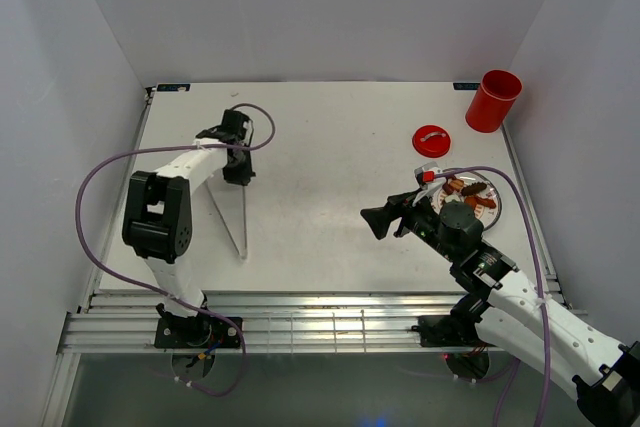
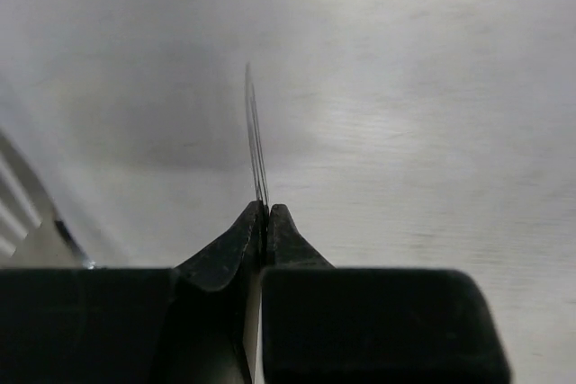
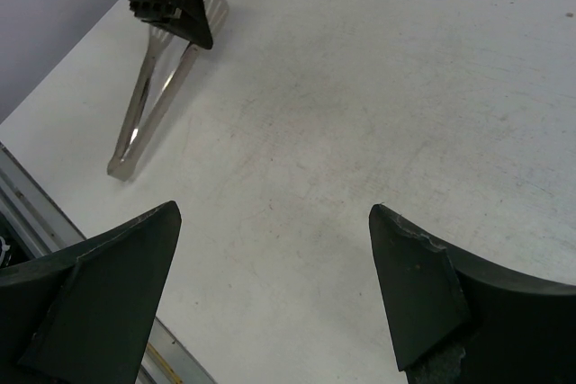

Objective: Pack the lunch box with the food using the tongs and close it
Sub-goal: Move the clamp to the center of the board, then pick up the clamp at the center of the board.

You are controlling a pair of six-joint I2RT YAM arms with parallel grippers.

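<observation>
Black left hand (image 2: 266, 213), slim silver tongs (image 2: 256, 132)

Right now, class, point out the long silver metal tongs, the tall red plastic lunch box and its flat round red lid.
long silver metal tongs (image 3: 129, 146): right wrist view, near the joined end.
tall red plastic lunch box (image 1: 490, 107): top view, outer wall.
flat round red lid (image 1: 431, 142): top view, top face.

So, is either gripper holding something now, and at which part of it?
The left gripper is shut on the tongs, near their open tip end. The right gripper is open and empty.
</observation>
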